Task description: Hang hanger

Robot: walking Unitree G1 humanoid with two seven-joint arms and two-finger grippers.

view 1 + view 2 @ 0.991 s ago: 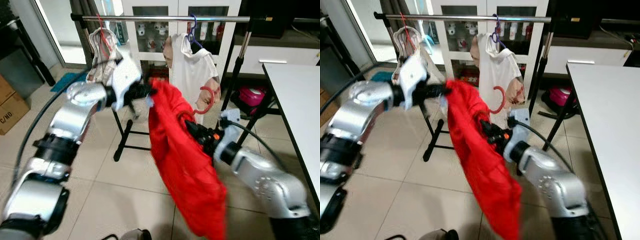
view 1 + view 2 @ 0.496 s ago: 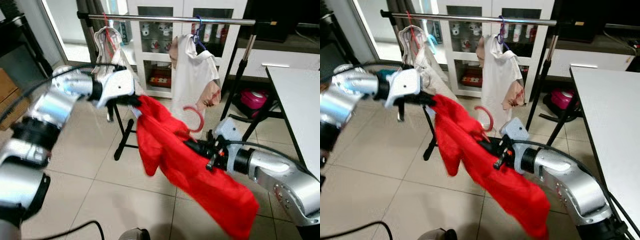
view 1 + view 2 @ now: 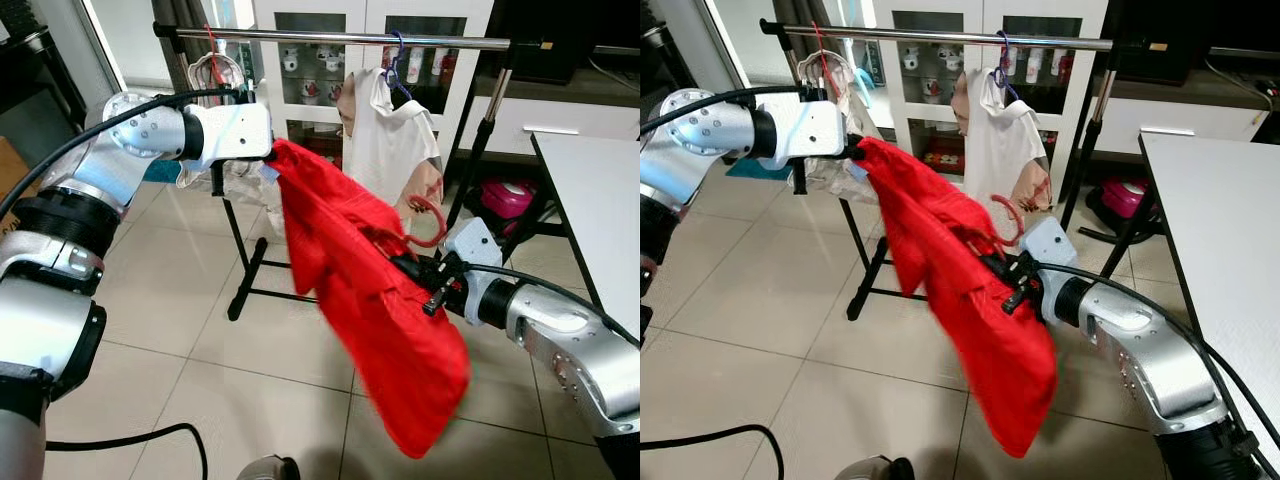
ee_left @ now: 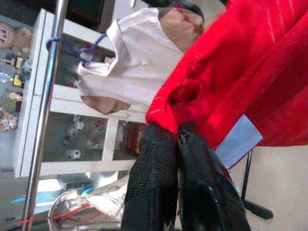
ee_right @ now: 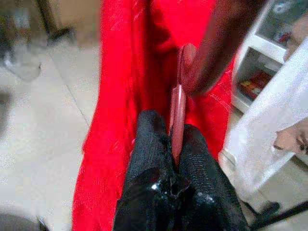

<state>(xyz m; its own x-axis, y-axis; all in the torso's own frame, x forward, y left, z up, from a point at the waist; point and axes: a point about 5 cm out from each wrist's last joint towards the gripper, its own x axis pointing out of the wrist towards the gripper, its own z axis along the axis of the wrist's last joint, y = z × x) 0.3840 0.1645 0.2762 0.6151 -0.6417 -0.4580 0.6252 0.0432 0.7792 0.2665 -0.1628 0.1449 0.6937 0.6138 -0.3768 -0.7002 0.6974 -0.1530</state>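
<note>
Bright red garment [image 3: 370,290] on a dusty-red hanger [image 3: 428,222], white shirt [image 3: 385,140] on blue hanger [image 3: 393,62]

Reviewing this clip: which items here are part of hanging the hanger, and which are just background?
In the job:
- red garment, gripped at its top edge by the left pincer
- red hanger, clamped in the right pincer; its hook sticks out above the cloth
- clothes rail

Background:
- white shirt on a blue hanger
- cabinet
- white table
- pink object on the floor

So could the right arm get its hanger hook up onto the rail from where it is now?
Probably not yet: the right gripper grips the red hanger well below the rail, with the red garment draped over it.
</note>
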